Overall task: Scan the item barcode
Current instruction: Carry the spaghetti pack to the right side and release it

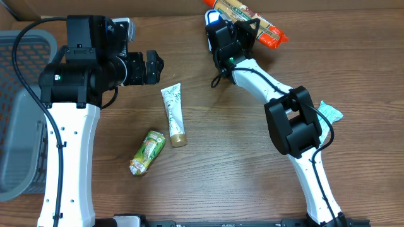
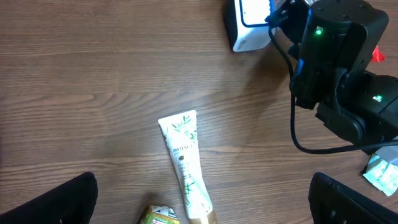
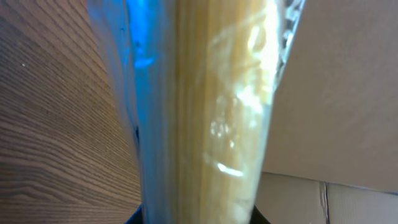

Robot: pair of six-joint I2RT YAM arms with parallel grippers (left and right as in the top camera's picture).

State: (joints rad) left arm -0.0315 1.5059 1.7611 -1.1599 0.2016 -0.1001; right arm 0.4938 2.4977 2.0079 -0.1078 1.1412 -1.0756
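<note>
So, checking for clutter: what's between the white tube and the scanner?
Only bare table between white tube and scanner, seen in the left wrist view.

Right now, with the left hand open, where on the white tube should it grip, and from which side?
Probably mid-body on the white tube, from straight above, the left hand closing across its narrow width. It lies flat with bare table along both long sides, while the gold cap end sits close to the green packet.
</note>
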